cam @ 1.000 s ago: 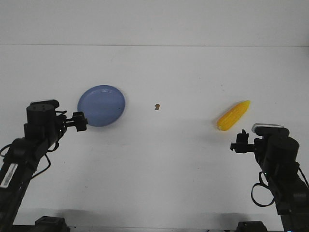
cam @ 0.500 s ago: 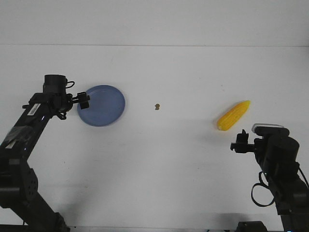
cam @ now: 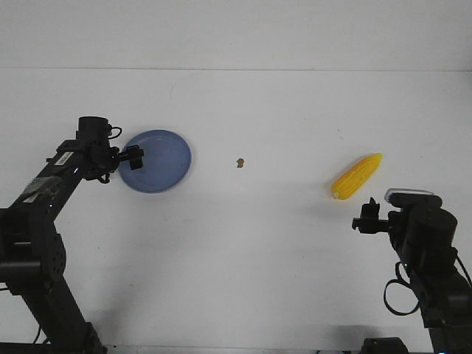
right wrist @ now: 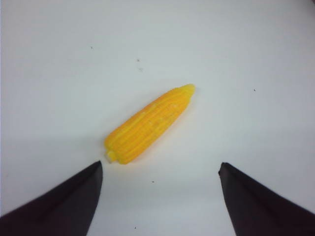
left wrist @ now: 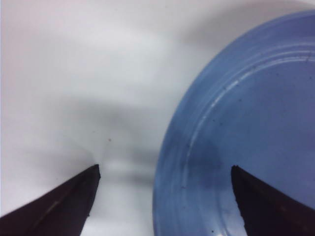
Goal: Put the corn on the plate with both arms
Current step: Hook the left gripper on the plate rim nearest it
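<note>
The yellow corn (cam: pixel 357 176) lies on the white table at the right, tip pointing away and to the right; it also shows in the right wrist view (right wrist: pixel 148 123). The blue plate (cam: pixel 161 167) sits at the left. My left gripper (cam: pixel 134 158) is open at the plate's left rim; in the left wrist view (left wrist: pixel 162 169) the plate's rim (left wrist: pixel 170 162) lies between the jaws, one finger over the plate, one over the table. My right gripper (cam: pixel 363 220) is open and empty, a little short of the corn's blunt end, as the right wrist view (right wrist: pixel 160 167) shows.
A small brown speck (cam: pixel 240 163) lies on the table between the plate and the corn. The table's far edge meets the wall behind (cam: pixel 236 69).
My left arm has reached forward and lowered to the plate's left rim, then crept a little further right. The right arm, the corn and the plate have not moved.
</note>
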